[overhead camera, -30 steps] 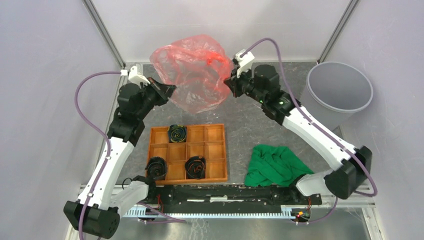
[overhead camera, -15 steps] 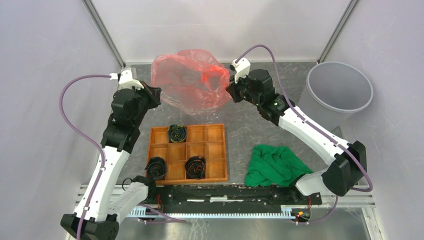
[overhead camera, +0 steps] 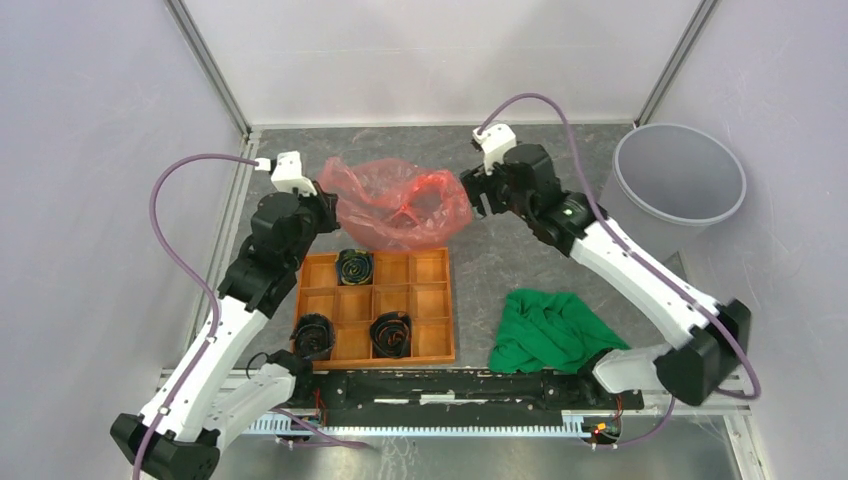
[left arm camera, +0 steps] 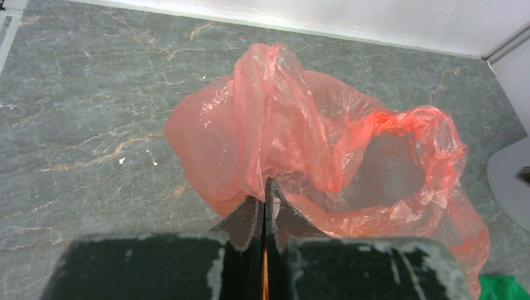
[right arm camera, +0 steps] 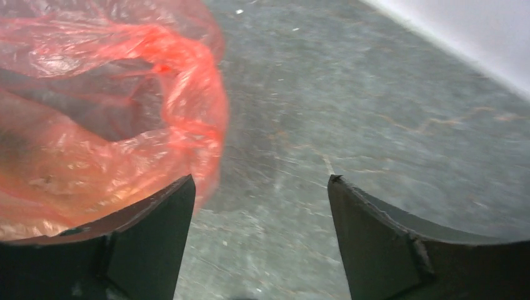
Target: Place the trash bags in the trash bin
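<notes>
One claw alone holds: the left gripper is closed on a fold of the red trash bag, slumped in the upper middle of the frame at the top edge of the orange tray. The right gripper stands wide open and empty, film just beside one finger. For the carry to the grey trash bin, upper right, lift the bag well clear of its rim.
</notes>
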Robot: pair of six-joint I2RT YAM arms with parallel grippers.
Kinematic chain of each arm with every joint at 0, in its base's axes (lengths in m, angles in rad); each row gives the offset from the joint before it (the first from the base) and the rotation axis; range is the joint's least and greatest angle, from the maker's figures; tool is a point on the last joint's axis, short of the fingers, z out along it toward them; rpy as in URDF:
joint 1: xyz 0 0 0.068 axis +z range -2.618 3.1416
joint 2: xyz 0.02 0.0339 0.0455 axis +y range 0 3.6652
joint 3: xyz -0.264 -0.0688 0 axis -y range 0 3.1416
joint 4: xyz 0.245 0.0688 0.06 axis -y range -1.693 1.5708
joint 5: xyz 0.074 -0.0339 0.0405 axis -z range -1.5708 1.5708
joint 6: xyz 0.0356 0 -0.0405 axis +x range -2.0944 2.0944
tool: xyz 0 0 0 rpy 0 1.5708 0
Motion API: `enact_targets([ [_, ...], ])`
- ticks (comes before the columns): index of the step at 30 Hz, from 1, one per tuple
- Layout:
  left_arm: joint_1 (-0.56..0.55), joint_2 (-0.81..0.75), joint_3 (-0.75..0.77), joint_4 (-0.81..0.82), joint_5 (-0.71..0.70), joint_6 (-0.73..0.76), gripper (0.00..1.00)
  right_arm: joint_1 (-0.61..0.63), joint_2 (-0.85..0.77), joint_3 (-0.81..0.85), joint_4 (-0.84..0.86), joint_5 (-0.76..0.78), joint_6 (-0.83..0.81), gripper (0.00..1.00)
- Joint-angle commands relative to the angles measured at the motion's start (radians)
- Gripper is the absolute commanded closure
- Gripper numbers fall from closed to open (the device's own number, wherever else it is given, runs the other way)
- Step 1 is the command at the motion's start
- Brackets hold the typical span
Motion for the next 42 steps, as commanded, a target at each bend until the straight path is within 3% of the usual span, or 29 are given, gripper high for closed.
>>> enact_targets([
  [1, -0.056, -0.014, -0.02, 0.063, -0.067, 0.083, 0.98, -0.001, -0.199, -0.002, -0.047, 0.194, -0.057, 0.1],
  [3, -0.08, -0.016, -0.028, 0.07, -0.073, 0.088, 0.98, 0.0, -0.255, -0.033, -0.046, 0.337, -0.059, 0.03],
  [7, -0.121, -0.027, -0.048, 0.086, -0.082, 0.091, 0.98, -0.071, -0.254, -0.044, -0.082, 0.702, -0.06, 0.02],
  [11, -0.143, -0.039, -0.066, 0.093, -0.073, 0.081, 0.98, -0.297, -0.184, 0.028, -0.142, 0.648, -0.028, 0.03],
  [15, -0.159, -0.047, -0.072, 0.09, -0.086, 0.085, 0.98, -0.364, -0.085, 0.114, -0.224, 0.61, -0.023, 0.05],
  [17, -0.166, -0.047, -0.072, 0.088, -0.093, 0.089, 0.98, -0.389, -0.044, 0.131, -0.259, 0.611, -0.024, 0.11],
  [21, -0.172, -0.049, -0.072, 0.087, -0.095, 0.09, 0.98, -0.412, -0.031, 0.106, -0.266, 0.62, -0.051, 0.34],
  [24, -0.174, -0.048, -0.072, 0.087, -0.097, 0.091, 0.98, -0.415, -0.038, 0.081, -0.258, 0.629, -0.07, 0.4],
  [27, -0.175, -0.049, -0.071, 0.088, -0.098, 0.091, 0.98, -0.418, -0.045, 0.067, -0.245, 0.624, -0.087, 0.55],
  [32, -0.173, -0.04, -0.065, 0.088, -0.1, 0.091, 0.98, -0.418, -0.036, 0.067, -0.232, 0.541, -0.136, 0.73],
  [36, -0.167, -0.028, -0.056, 0.085, -0.1, 0.091, 0.98, -0.413, -0.031, 0.102, -0.259, 0.41, -0.182, 0.99],
  [42, -0.146, -0.005, -0.039, 0.085, -0.082, 0.076, 0.98, -0.335, -0.072, 0.154, -0.293, 0.186, -0.18, 1.0],
])
